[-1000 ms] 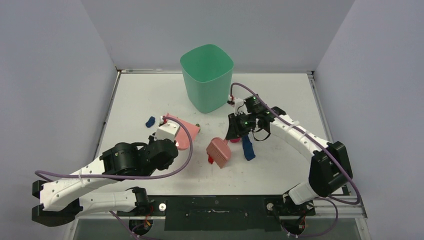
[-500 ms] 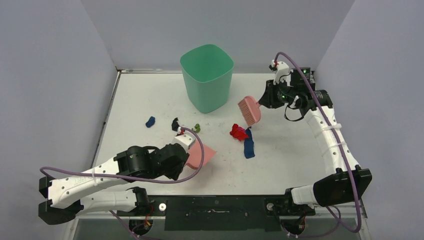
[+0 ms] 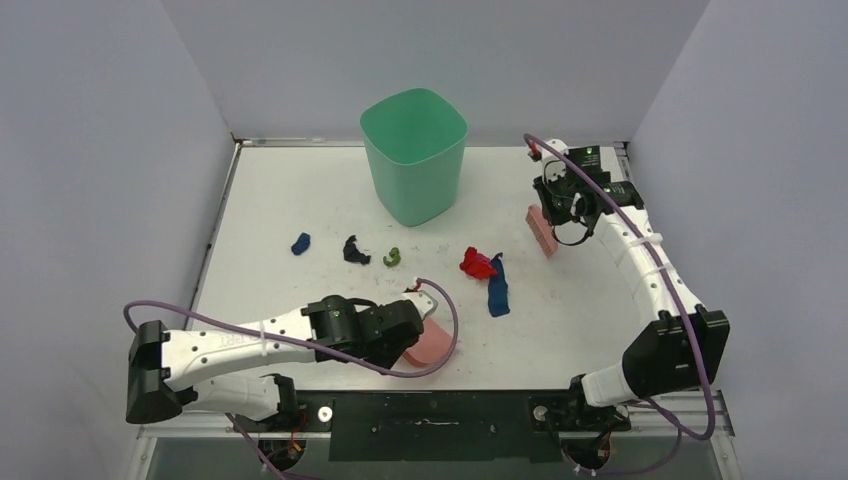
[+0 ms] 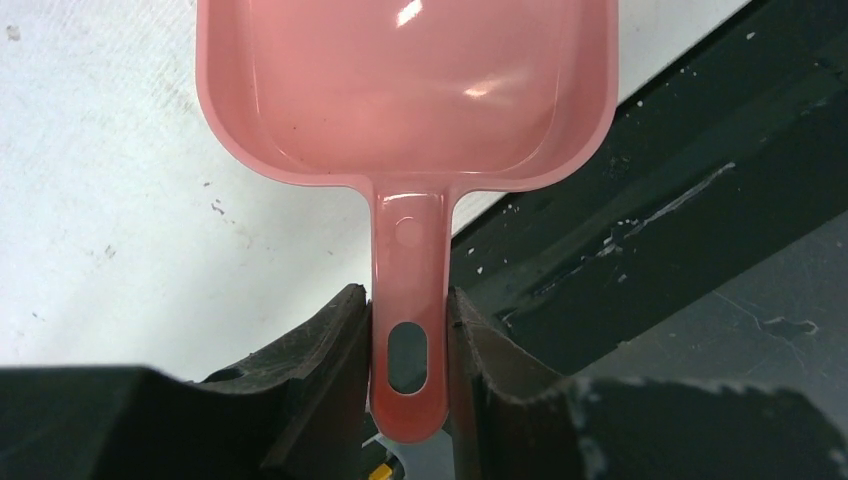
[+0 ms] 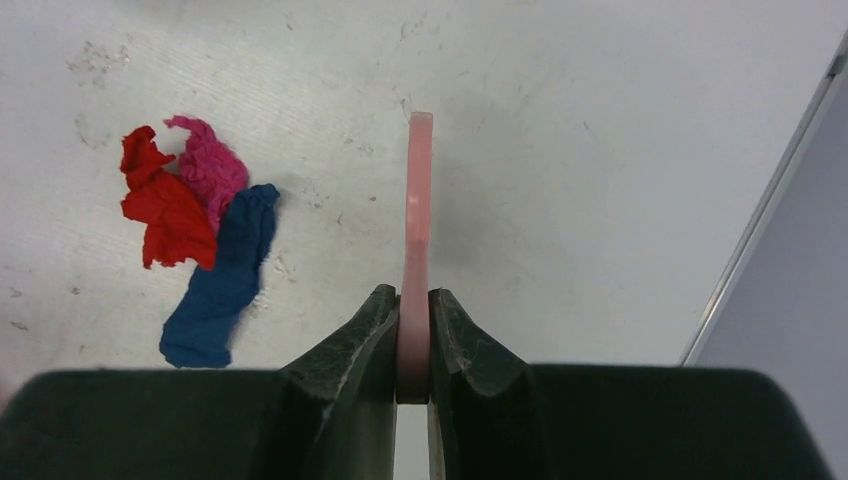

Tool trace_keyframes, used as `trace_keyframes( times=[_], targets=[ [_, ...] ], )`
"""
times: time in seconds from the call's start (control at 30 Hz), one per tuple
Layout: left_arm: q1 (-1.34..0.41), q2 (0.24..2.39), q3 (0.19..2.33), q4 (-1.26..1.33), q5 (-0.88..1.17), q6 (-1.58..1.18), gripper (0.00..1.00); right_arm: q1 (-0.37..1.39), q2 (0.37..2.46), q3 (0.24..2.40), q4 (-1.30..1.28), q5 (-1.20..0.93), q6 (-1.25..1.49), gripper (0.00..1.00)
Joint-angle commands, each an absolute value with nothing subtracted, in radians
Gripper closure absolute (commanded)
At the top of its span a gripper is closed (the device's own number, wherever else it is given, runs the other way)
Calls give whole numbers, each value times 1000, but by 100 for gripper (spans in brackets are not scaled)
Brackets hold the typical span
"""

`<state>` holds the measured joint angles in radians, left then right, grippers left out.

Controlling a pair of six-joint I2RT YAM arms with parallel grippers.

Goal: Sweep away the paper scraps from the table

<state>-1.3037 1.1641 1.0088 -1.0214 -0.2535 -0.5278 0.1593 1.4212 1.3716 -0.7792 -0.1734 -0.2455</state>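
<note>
Paper scraps lie mid-table: a dark blue bit [image 3: 300,243], a black one [image 3: 354,251], a green one [image 3: 392,257], and a red [image 3: 476,265], magenta and long dark blue [image 3: 497,292] cluster, also in the right wrist view [image 5: 215,275]. My left gripper [image 3: 412,312] is shut on the pink dustpan's handle [image 4: 408,330]; the empty pan [image 3: 432,343] sits near the table's front edge. My right gripper [image 3: 562,205] is shut on the pink hand brush [image 5: 415,230], whose head [image 3: 542,230] is right of the cluster.
A green bin [image 3: 414,155] stands at the back centre of the white table [image 3: 300,190]. Pale grey walls enclose three sides. A black metal rail [image 3: 430,410] runs along the front edge, in front of the dustpan.
My left arm has carried the dustpan right and toward the front edge. My right arm swung the brush from the table's middle up and right, then lowered it right of the scrap cluster.
</note>
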Motion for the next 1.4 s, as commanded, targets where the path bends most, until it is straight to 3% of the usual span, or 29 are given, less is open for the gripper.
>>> trace_keyframes(
  times=[0.0,0.33,0.73,1.03,1.37],
  targets=[
    [-1284,1239,1047,-878,-232,-462,100,224,1459,1335,-659,-76,-253,95],
    [-1192,1416,1068,-771,-134,-418,100,473,1539,1279,-639,-117,-203,95],
    [-1121,1548,1040,-601,-110,-400,100,556,1471,1298,-848,-665,-338,95],
    [-1134,1486,1004,-564,-178,-425,100,544,1364,1408,-953,-673,-368,95],
    [-1162,1333,1018,-687,-279,-463,100,338,1271,1454,-884,-538,-357,95]
  ],
)
